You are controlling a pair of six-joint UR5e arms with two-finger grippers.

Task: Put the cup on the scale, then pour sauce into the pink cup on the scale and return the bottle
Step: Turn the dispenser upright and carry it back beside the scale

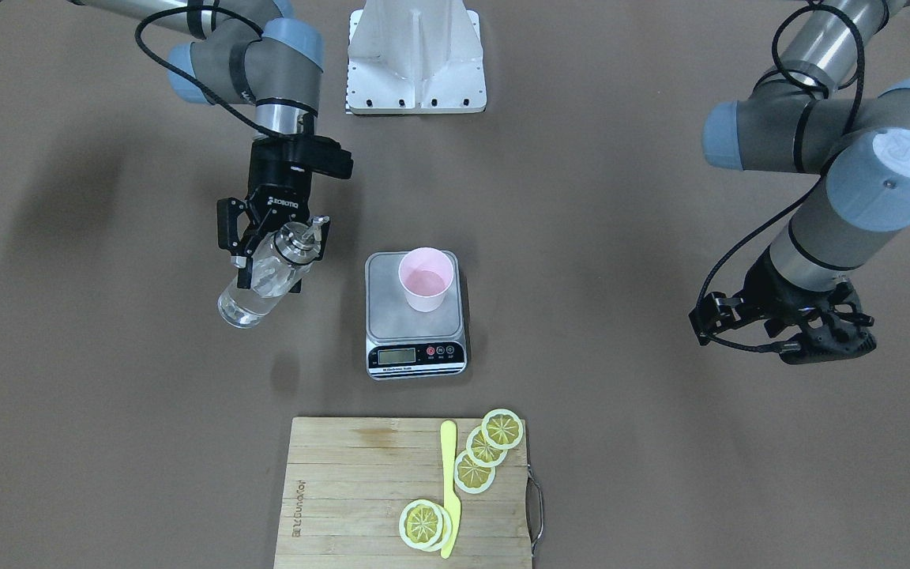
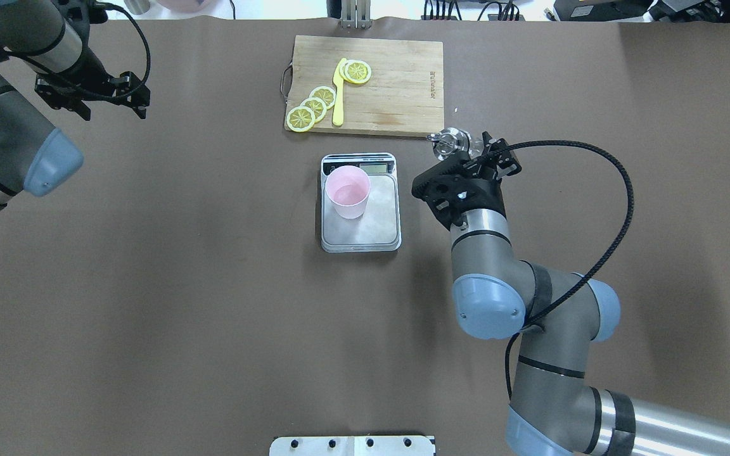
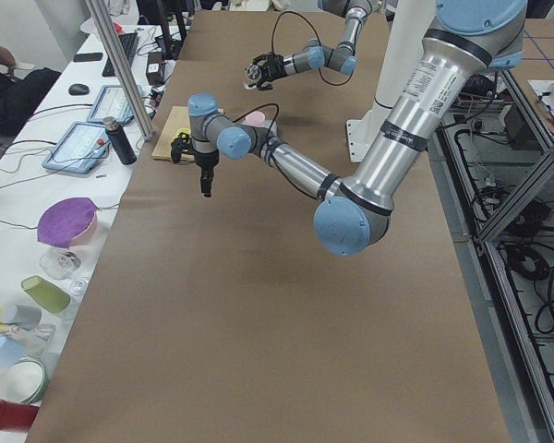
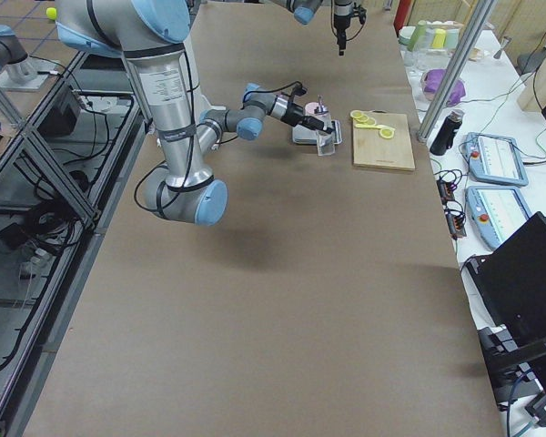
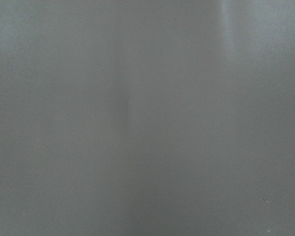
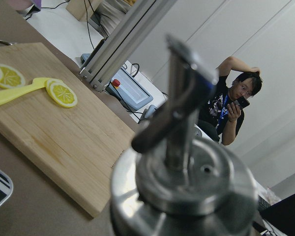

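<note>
Right gripper (image 1: 269,273) clamped on tilted bottle (image 1: 243,307) beside scale (image 1: 389,310); centre spout (image 1: 313,230) over cup (image 1: 426,280), tip slowly, watch display.

The right claw (image 1: 277,251) is clamped around a clear glass bottle (image 1: 253,294). The bottle is tilted, its metal pourer cap (image 1: 299,237) close under the claw's palm and its base angled down and away. Just beside this claw, on the side toward the other arm, a pale pink cup (image 1: 426,279) stands upright on a digital scale (image 1: 392,308), apart from the bottle. Farther from the claw, past the scale's display, a wooden cutting board (image 1: 344,490) on the counter (image 1: 107,411) carries lemon slices (image 1: 475,472) and a yellow knife (image 1: 448,474). The left claw (image 1: 787,325) hangs well apart from everything, its jaws unreadable.
</note>
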